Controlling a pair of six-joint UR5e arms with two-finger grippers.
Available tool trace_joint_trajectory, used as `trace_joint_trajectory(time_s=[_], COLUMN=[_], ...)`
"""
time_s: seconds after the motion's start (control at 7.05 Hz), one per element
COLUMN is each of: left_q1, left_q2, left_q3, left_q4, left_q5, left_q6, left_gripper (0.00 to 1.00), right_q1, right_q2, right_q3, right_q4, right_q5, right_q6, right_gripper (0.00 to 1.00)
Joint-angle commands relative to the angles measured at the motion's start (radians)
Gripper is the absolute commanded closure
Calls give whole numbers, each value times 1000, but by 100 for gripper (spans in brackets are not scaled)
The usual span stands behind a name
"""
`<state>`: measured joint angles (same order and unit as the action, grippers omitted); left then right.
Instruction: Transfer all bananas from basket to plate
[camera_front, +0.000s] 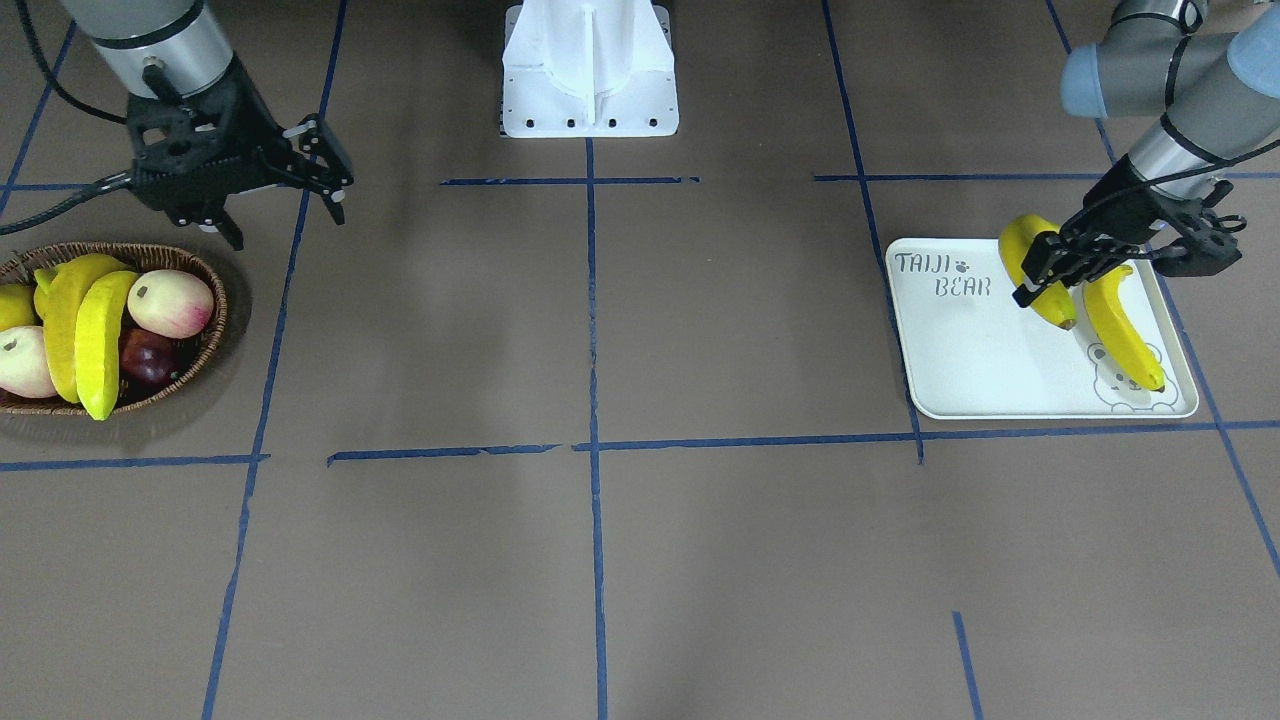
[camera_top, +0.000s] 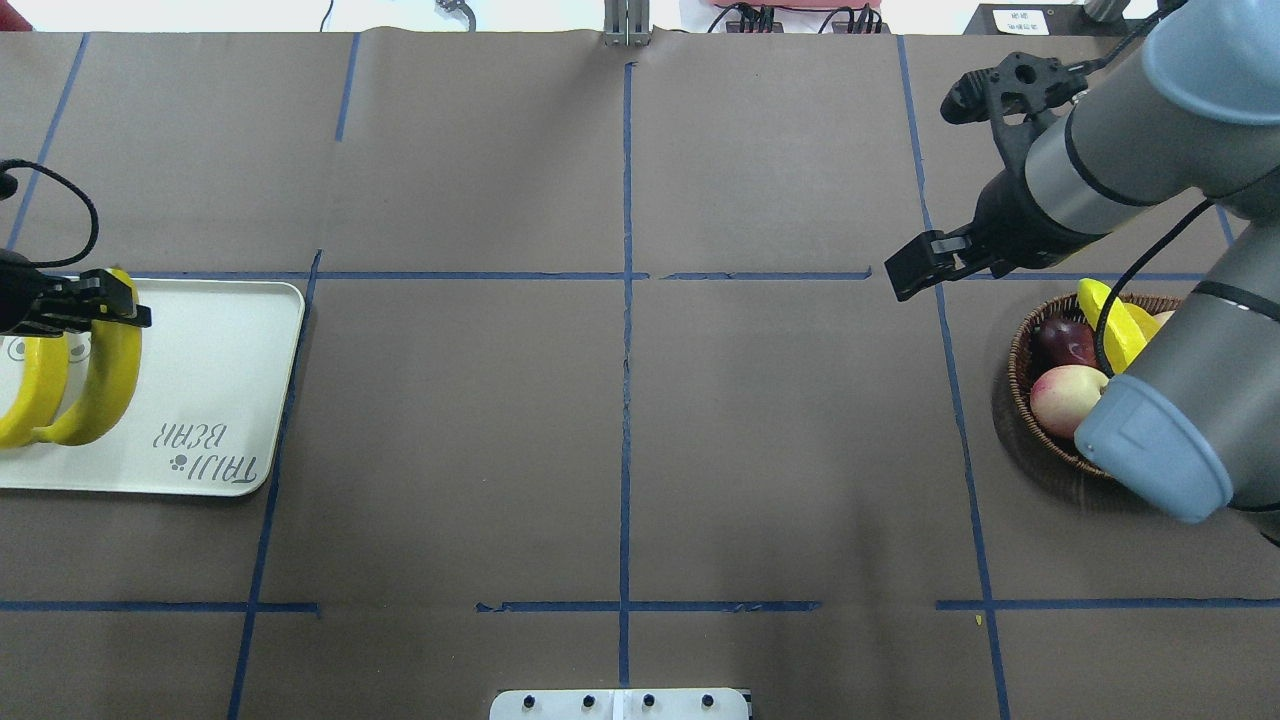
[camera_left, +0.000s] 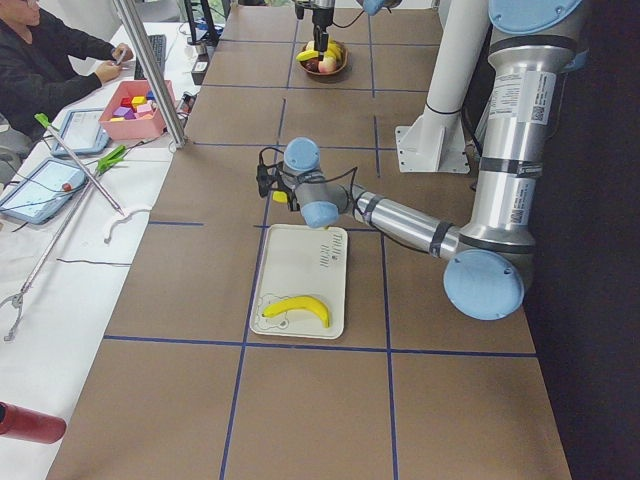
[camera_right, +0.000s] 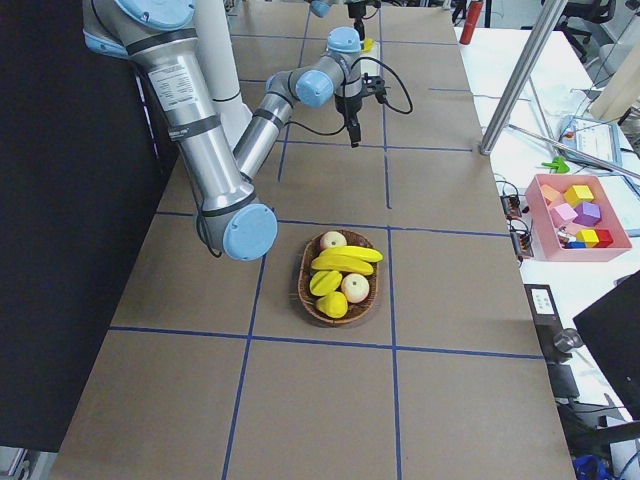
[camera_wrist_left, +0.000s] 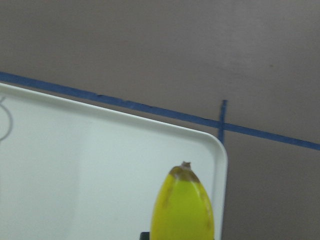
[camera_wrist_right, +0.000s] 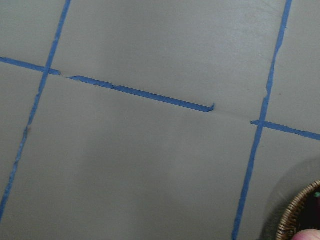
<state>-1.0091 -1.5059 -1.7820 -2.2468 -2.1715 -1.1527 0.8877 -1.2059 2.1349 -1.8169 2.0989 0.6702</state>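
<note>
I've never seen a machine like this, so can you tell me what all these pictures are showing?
This is a two-armed robot at a table, filmed at once by six cameras: one facing the robot, one behind it, one at each table end, and one on each wrist. The left gripper pinches one banana above the white plate, where a second banana already lies. The right gripper is open and empty near the basket, which holds two more bananas and other fruit.
</note>
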Motion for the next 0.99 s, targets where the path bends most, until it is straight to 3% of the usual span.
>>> trace_joint_trajectory(time_s=[0.0,0.71,0.85], left_q1=[7,21,20], left_q2=[-43,-88,-89], left_q3=[-2,117,131], left_q4=[239,265,260], left_q5=[61,131,137], left_q6=[17,132,145], left_gripper=[100,100,40], right_q1=[97,129,134], right_q2=[-41,-44,-46], right_q3=[-29,-33,-33], right_q4=[-2,-2,-4], right_q5=[104,122,124], right_q6=[-66,-64,-64], right_gripper=[0,0,0])
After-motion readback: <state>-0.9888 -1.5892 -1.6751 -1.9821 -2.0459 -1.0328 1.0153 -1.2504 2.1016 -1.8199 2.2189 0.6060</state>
